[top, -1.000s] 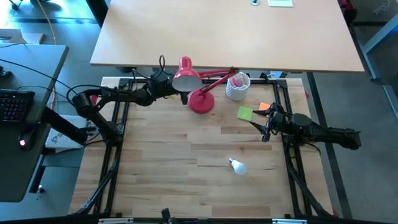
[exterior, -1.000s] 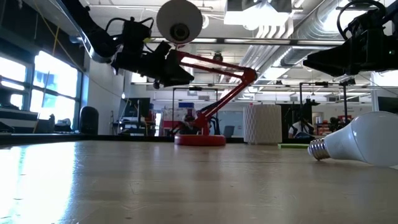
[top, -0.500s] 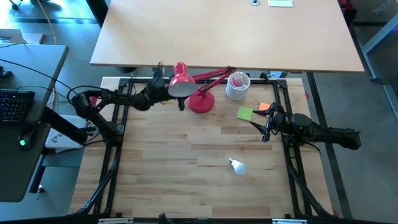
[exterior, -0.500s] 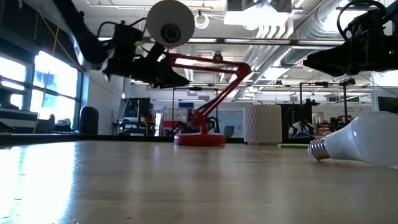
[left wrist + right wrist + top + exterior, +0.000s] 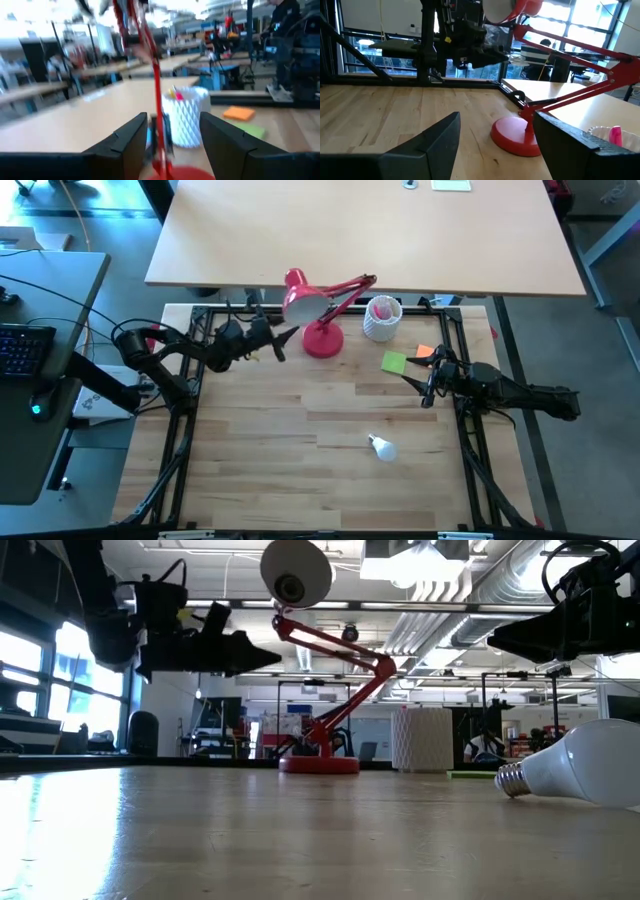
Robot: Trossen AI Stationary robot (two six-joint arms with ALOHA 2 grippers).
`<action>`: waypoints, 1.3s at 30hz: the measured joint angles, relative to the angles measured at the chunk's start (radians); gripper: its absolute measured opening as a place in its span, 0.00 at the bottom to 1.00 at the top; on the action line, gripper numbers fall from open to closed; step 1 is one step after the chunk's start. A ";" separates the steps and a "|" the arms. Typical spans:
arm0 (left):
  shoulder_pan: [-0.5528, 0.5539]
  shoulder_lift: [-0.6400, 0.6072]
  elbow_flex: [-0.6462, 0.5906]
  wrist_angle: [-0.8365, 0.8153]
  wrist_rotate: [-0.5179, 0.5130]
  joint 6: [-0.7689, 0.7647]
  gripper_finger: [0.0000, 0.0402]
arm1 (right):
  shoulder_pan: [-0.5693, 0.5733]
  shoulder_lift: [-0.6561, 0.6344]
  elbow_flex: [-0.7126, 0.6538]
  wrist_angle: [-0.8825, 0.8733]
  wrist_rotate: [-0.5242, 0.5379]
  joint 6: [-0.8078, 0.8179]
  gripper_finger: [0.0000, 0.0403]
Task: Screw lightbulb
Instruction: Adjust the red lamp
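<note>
The lightbulb (image 5: pixel 381 446), white with a silvery screw base, lies on its side on the wooden table, near the right of its middle; it shows large in the low view (image 5: pixel 585 768). The red desk lamp stands at the far edge on its round base (image 5: pixel 322 340), its shade (image 5: pixel 300 298) raised and its empty socket facing the low view (image 5: pixel 292 586). My left gripper (image 5: pixel 285 345) is open just left of the lamp's base, holding nothing; the lamp's arm shows between its fingers (image 5: pixel 172 125). My right gripper (image 5: pixel 425 385) is open and empty at the right edge.
A white perforated cup (image 5: pixel 381 318) with pens stands right of the lamp. A green note (image 5: pixel 394 362) and an orange note (image 5: pixel 427 351) lie by my right gripper. A larger desk (image 5: pixel 360 230) lies beyond the far edge. Bare wood spreads around the bulb.
My left gripper has drawn back from the lamp's shade toward the table's left edge and a little down. The shade swung left with it, then back to the right, and now stands free. My right gripper and the lightbulb have kept still.
</note>
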 joint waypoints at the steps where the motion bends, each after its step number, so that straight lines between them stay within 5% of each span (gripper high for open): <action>1: 0.000 0.000 0.000 0.022 -0.013 0.020 0.44 | 0.000 0.000 0.000 0.000 0.000 0.000 0.61; 11: 0.000 0.063 0.155 -0.042 -0.003 0.039 0.44 | 0.000 0.000 0.000 0.000 0.000 0.000 0.61; 19: 0.010 0.174 0.251 -0.043 -0.089 -0.007 0.44 | 0.000 0.000 0.000 0.000 0.000 0.000 0.61; 27: 0.014 0.229 0.257 0.150 -0.103 -0.033 0.44 | 0.000 0.001 0.000 0.000 0.000 0.000 0.61; 39: 0.013 0.233 0.257 0.191 -0.070 -0.079 0.38 | 0.000 0.001 0.000 0.000 0.000 0.000 0.61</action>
